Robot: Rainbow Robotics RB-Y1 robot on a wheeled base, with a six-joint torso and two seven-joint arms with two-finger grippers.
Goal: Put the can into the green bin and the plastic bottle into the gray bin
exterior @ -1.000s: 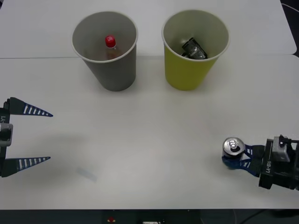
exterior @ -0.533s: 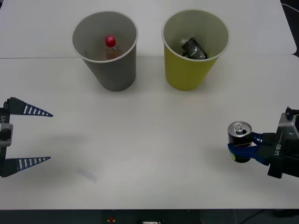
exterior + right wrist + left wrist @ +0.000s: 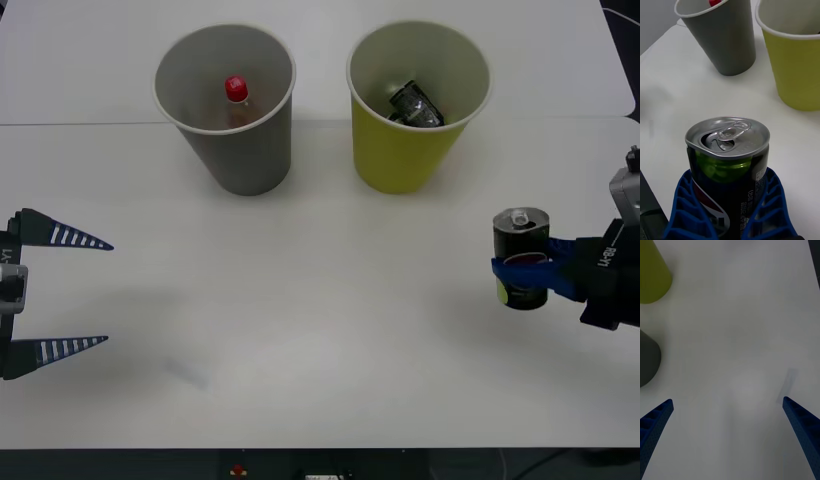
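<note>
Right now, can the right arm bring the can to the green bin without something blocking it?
Probably yes. The right gripper holds the can upright, and the table between it and the green bin is bare. The bin's mouth is open.

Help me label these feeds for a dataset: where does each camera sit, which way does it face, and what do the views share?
Front view: above the arms, looking forward and down at the table; open left gripper at the left edge, right gripper holding the can.
Right wrist view: on the right wrist, facing the can between its blue fingers, bins beyond.
Left wrist view: on the left wrist, facing bare table between spread fingers.
Shared: the gray bin and the green bin appear in all three.
</note>
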